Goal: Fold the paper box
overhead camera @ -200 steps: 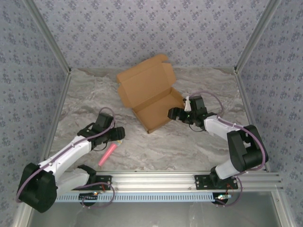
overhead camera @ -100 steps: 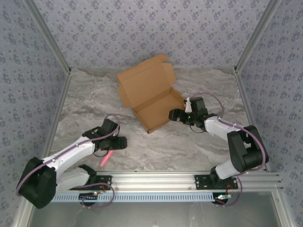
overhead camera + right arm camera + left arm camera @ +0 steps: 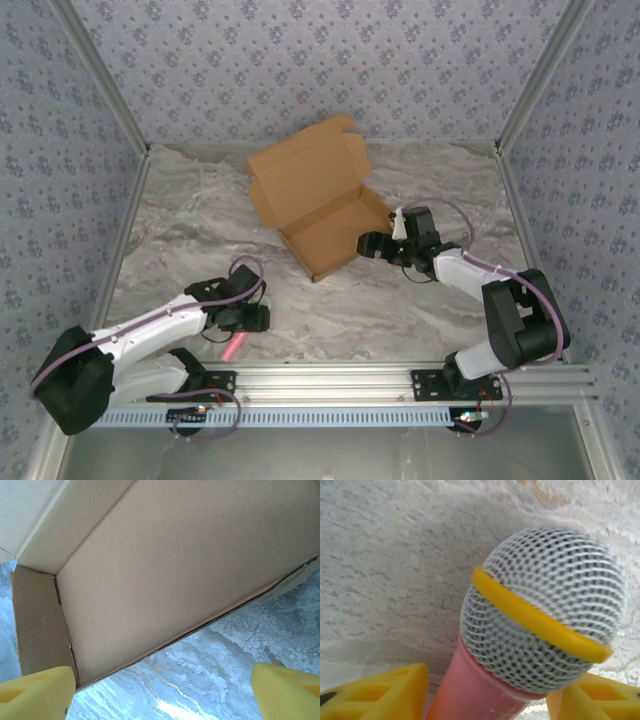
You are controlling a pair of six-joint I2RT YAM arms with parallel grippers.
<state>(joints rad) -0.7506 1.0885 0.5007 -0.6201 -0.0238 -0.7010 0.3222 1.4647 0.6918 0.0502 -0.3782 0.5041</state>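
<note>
Left pincer [image 3: 250,318] hung low over the near-left part of the marbled grey surface [image 3: 400,310], directly above the upper end of a pink toy microphone [image 3: 232,346] that lay there with its handle end pointing toward the arm bases. In the left wrist view this pincer [image 3: 485,700] had its yellow fingers [image 3: 375,695] on either side of the pink handle, just below the white mesh head [image 3: 545,605] with its yellow ring; the fingers stood close to the handle, but whether they actually pressed on it could not be told. The right pincer [image 3: 372,243] reached in from the right and sat just beside the near-right wall of the paper box [image 3: 315,205]. In the right wrist view it [image 3: 162,680] was spread wide with nothing between its fingertips [image 3: 37,692], looking into the brown tray of the paper box [image 3: 165,565] over its low front wall, with a short side wall standing at the left and a strip of the surface below. The paper box rested around the middle of the surface toward the back, turned at an angle, its shallow tray nearest the right arm and its lid open, tilted back toward the far wall, with a small tab on the top edge.
</note>
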